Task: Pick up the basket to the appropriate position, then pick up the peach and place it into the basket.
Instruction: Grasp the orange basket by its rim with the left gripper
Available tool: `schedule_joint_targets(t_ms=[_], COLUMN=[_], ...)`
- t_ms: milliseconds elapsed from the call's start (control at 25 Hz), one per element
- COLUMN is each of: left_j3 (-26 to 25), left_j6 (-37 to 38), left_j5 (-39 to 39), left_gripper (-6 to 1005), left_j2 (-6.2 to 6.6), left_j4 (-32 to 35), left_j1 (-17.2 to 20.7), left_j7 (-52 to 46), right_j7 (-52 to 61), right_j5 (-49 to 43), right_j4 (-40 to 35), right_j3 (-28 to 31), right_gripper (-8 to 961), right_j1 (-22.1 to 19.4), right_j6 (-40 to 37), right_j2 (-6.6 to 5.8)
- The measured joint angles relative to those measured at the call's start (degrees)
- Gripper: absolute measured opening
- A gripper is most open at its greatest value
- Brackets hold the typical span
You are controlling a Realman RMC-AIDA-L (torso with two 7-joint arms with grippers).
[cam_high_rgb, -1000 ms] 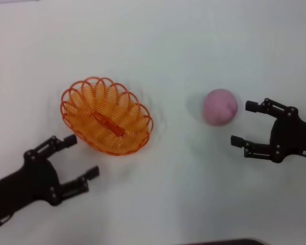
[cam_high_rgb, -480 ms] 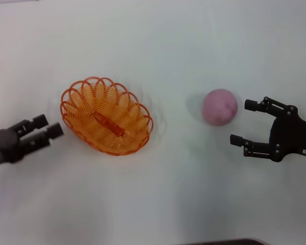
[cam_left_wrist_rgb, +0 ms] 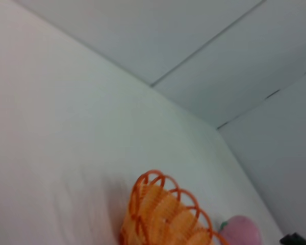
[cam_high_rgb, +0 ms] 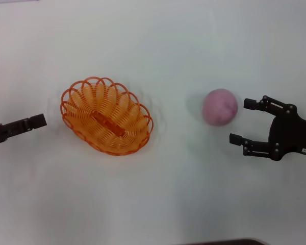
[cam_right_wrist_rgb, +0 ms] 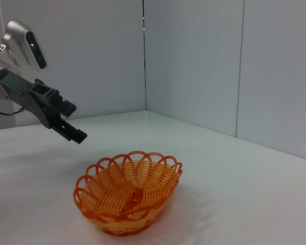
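The orange basket (cam_high_rgb: 107, 116) sits upright on the white table, left of centre; it also shows in the right wrist view (cam_right_wrist_rgb: 128, 196) and the left wrist view (cam_left_wrist_rgb: 163, 217). The pink peach (cam_high_rgb: 220, 106) lies to its right, apart from it, and peeks into the left wrist view (cam_left_wrist_rgb: 240, 232). My left gripper (cam_high_rgb: 37, 122) hovers just left of the basket, turned edge-on, touching nothing; in the right wrist view (cam_right_wrist_rgb: 77, 123) its fingers stand apart and empty. My right gripper (cam_high_rgb: 240, 121) is open and empty just right of the peach, not touching it.
The white table (cam_high_rgb: 158, 204) stretches on all sides of the two objects. Grey wall panels (cam_right_wrist_rgb: 194, 66) stand behind the table's far side. A dark edge shows at the table's front (cam_high_rgb: 229, 242).
My left gripper has swung from the basket's front-left to its left side, rolling until it is edge-on. The right gripper, basket and peach have stayed put.
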Motion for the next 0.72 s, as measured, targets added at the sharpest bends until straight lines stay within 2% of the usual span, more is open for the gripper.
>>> schedule_joint_targets(t_ms=[440, 600, 720], left_j3=[12.6, 16.6, 18.3], left_j6=[-0.7, -0.5, -0.2], left_j5=[0.0, 2.3, 6.4], left_gripper=[865, 864, 864], left_j2=[0.10, 0.20, -0.24], left_j4=[13.3, 17.0, 18.8], left_j1=[-1.8, -4.0, -6.4], left_j7=[-10.4, -11.8, -12.1], right_j7=[1.3, 1.4, 1.4], right_j5=[0.0, 0.0, 0.0], right_j4=[-0.2, -0.2, -0.2], right_j3=[-0.4, -0.4, -0.4], right_gripper=[928, 928, 928], right_j1=[0.7, 0.8, 0.8], right_j6=[0.0, 0.0, 0.0], right_j2=[0.00, 0.00, 0.00])
